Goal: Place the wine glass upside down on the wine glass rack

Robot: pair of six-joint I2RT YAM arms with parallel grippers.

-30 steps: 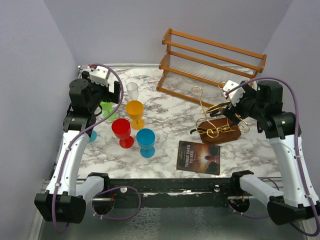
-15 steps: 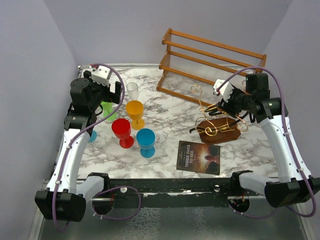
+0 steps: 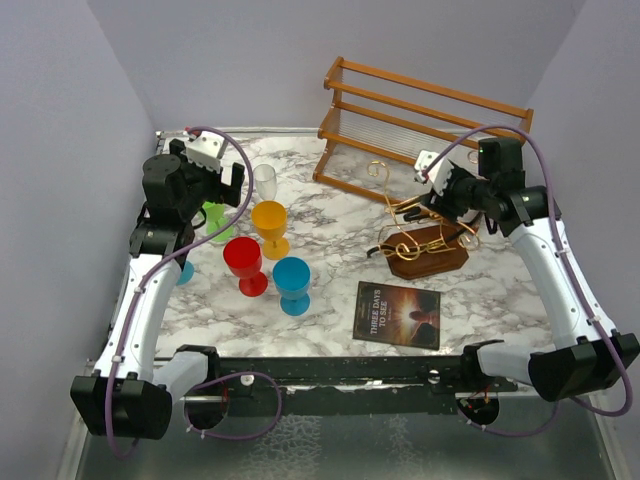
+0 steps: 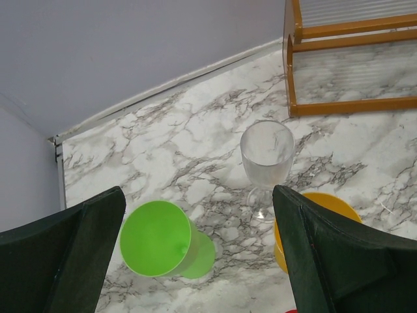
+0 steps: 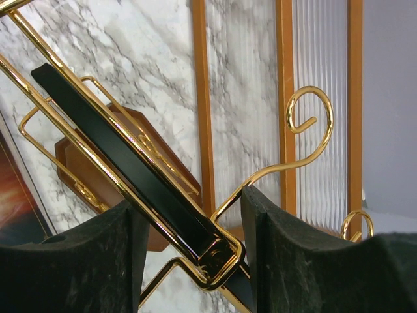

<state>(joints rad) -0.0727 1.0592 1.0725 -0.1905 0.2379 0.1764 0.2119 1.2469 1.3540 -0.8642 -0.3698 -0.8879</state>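
The wine glass [image 4: 267,153], clear and upright on the worktop [image 4: 195,130], is seen below and slightly ahead of the left claw [image 4: 199,261]. That claw is spread as wide as it goes and nothing is held in it. The wine glass rack [image 3: 428,250] is held by the right claw [image 5: 195,261], which is about half closed on the lower end of the black bar [image 5: 117,150] and the gold wire [image 5: 306,130] framing it.

The hold is taken on a thin, smooth bar well away from the wooden base [image 3: 432,258]. If the stand is pulled, it could swing, slip from the pads or topple, and its loops could be bent. A green goblet [image 4: 159,238] and a yellow goblet [image 4: 313,215] stand close under the left claw's two fingers, so either could be knocked in a descent. The glass itself could be tipped by a glancing touch on its bowl.

From overhead the base looks tilted, but whether it is off the worktop cannot be told. The glass's foot is hard to make out through its clear bowl. The pads' contact with the bar lies at the very bottom of the right wrist view and is partly cut off.
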